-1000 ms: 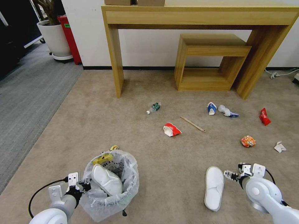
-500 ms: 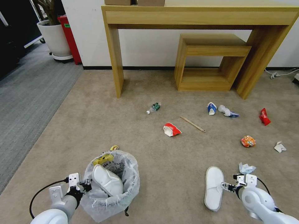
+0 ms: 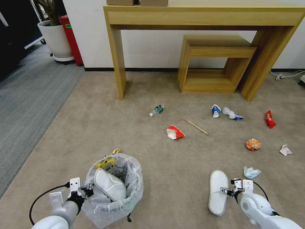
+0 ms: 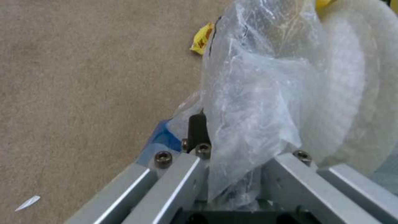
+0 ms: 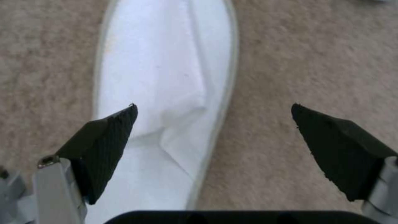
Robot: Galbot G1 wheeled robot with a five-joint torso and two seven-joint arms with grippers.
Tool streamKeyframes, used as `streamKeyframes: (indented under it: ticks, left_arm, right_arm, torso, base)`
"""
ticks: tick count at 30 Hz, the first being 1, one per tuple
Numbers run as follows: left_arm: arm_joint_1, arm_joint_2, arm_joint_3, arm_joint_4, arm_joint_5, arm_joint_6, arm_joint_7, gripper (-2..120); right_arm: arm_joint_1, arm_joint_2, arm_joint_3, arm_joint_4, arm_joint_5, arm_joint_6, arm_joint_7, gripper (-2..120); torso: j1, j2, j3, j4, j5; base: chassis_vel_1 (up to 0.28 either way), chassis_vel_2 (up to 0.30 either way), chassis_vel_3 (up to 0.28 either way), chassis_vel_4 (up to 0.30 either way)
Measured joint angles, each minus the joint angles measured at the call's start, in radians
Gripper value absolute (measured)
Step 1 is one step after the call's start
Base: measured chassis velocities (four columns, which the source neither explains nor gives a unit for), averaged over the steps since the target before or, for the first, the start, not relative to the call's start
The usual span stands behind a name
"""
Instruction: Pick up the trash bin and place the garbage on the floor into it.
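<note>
The trash bin (image 3: 125, 194), lined with a crinkled clear bag (image 4: 265, 102), is at my lower left with a white slipper (image 3: 109, 184) and yellow wrapper (image 3: 104, 162) inside. My left gripper (image 3: 86, 190) (image 4: 236, 186) is shut on its bagged rim. My right gripper (image 3: 229, 188) (image 5: 213, 137) is open, low beside a second white slipper (image 3: 218, 190) (image 5: 166, 81) on the beige floor (image 3: 171, 165). Garbage lies beyond: a crumpled tissue (image 3: 251, 172), orange wrapper (image 3: 253, 144), paper scrap (image 3: 285, 150), red wrapper (image 3: 269, 119), blue-white cup (image 3: 216, 110), wooden stick (image 3: 196, 127), red-white wrapper (image 3: 174, 132), green-labelled bottle (image 3: 157, 109).
A wooden console table (image 3: 203, 16) with a smaller table (image 3: 216, 63) nested under it stands against the far wall. Grey ribbed carpet (image 3: 28, 95), a white planter (image 3: 57, 39) and a red bin (image 3: 71, 38) are at the left. Cables (image 3: 286, 75) lie at the far right.
My right gripper has moved left and toward me, down beside the floor slipper, uncovering the crumpled tissue behind it. The left gripper and bin have barely shifted.
</note>
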Motion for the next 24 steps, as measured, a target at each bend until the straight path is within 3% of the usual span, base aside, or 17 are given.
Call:
streamKeyframes:
  ticks: [17,24]
  left_arm:
    - [-0.008,-0.002,0.007,0.005,0.000,-0.013,0.006,1]
    - [-0.010,-0.002,0.013,0.007,-0.001,-0.018,0.009,1]
  right_arm:
    - [0.068,0.052,-0.069,-0.073,-0.046,0.033,-0.017,91]
    - [0.088,0.072,-0.101,-0.114,-0.077,0.062,-0.032,65]
  torso:
    - [0.000,0.000,0.000,-0.0001,0.0000]
    - [0.000,0.000,0.000,0.0000,-0.0001]
  base:
    - [0.000,0.000,0.000,0.000]
    - [0.000,0.000,0.000,0.000]
